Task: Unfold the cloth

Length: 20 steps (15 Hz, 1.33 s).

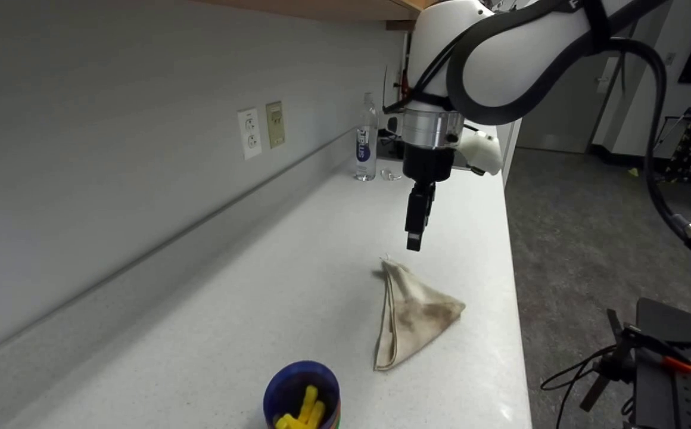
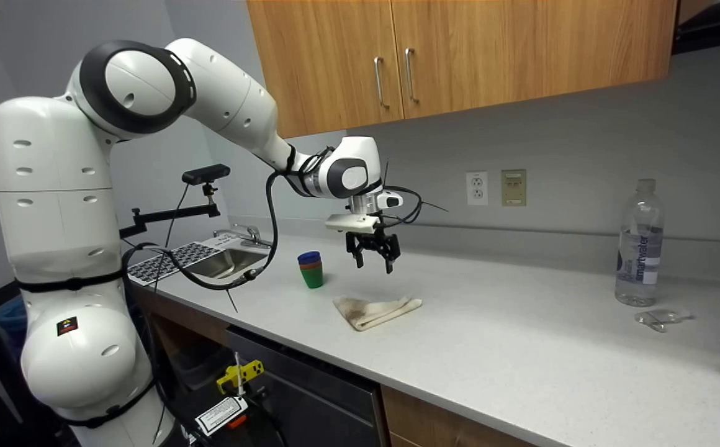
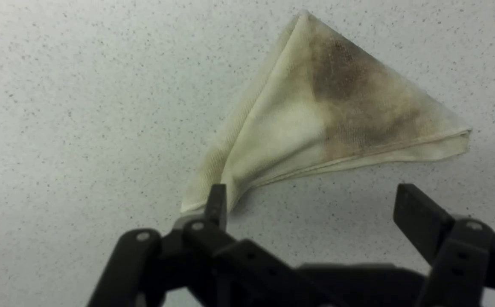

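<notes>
A cream cloth with brown stains (image 1: 417, 313) lies folded in layers, roughly a triangle, on the white counter. It also shows in an exterior view (image 2: 375, 312) and in the wrist view (image 3: 290, 123). My gripper (image 1: 414, 243) is above the counter near the cloth's raised corner, apart from it. In an exterior view the gripper (image 2: 374, 268) hangs over the cloth with its fingers spread. In the wrist view the gripper (image 3: 309, 200) is open with only counter between its fingers. The left finger overlaps the cloth's lower left corner in that view and hides part of it.
Stacked cups, blue on top (image 1: 302, 381) and green below (image 2: 313, 277), hold yellow pieces and stand near the cloth. A water bottle (image 1: 366, 143) stands by the wall with a small clear object (image 2: 661, 318) beside it. The counter's front edge (image 1: 515, 333) is near the cloth. A wooden cabinet (image 2: 459, 56) hangs above.
</notes>
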Motion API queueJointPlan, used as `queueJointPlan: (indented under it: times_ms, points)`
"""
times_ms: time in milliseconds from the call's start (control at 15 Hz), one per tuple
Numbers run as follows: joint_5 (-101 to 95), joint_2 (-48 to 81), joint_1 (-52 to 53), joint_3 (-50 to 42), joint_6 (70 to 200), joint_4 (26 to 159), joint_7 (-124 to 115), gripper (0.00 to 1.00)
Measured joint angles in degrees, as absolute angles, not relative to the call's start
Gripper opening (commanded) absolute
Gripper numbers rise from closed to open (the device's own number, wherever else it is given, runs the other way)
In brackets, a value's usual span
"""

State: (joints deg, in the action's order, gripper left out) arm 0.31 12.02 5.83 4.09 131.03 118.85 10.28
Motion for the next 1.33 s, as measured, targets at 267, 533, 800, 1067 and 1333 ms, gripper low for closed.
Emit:
queueJointPlan:
  times_ms: [267,533,800,1067,1333]
  points:
    - [-0.1,17.4,5.8,4.0,131.2,116.5,7.4,1.0]
    - [0.1,23.2,5.7,3.9,131.3,112.4,5.6,1.0]
    - [2.4,27.0,4.7,4.0,131.4,108.4,5.4,1.0]
    - [5.3,29.5,3.2,4.1,131.4,105.8,5.4,1.0]
    - [7.8,31.4,2.5,4.3,131.4,104.4,5.4,1.0]
